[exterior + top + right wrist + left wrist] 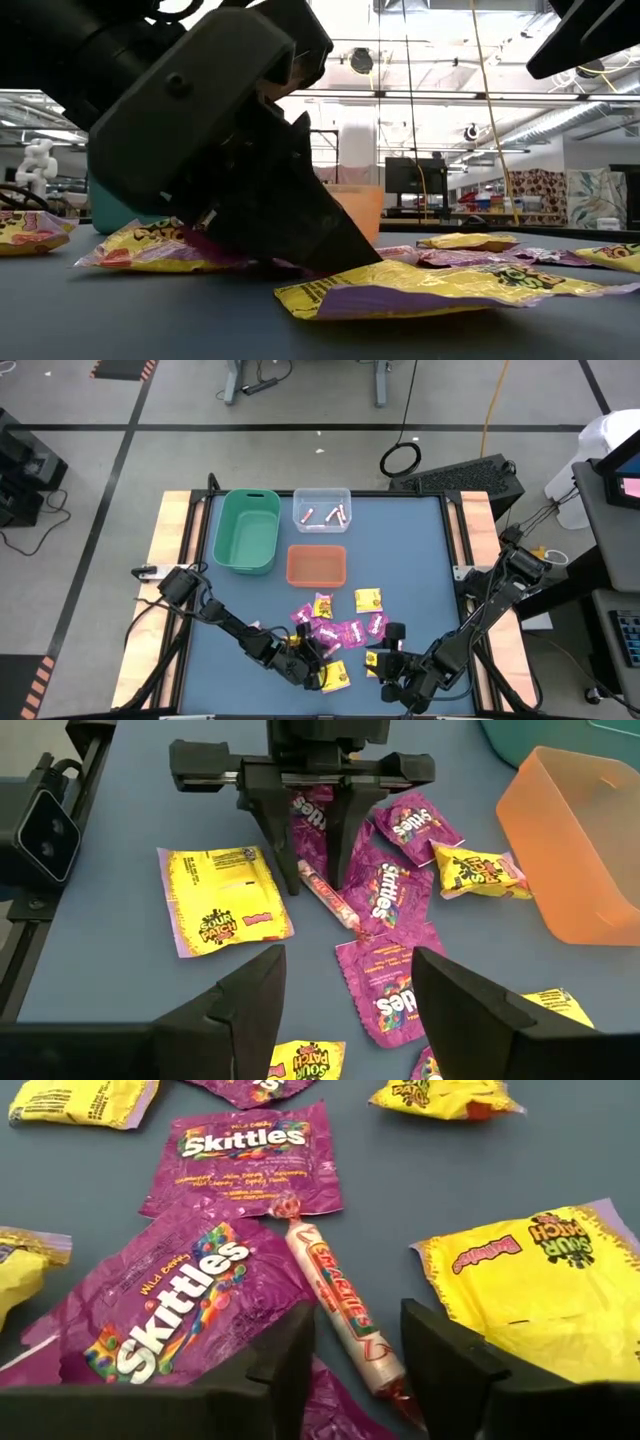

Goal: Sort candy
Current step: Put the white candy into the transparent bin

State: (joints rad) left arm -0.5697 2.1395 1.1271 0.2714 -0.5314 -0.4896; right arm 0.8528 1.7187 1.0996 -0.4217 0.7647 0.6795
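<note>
Candy (pixel 338 628) lies scattered on the blue surface (pixel 420 560) in front of the orange bin (pixel 316 565). We see the left gripper (pixel 357 1342) low over the pile, fingers apart on either side of a pale stick (pixel 340 1305) without touching it. Our right gripper (pixel 345 995) hovers nearby, fingers wide apart and empty
</note>
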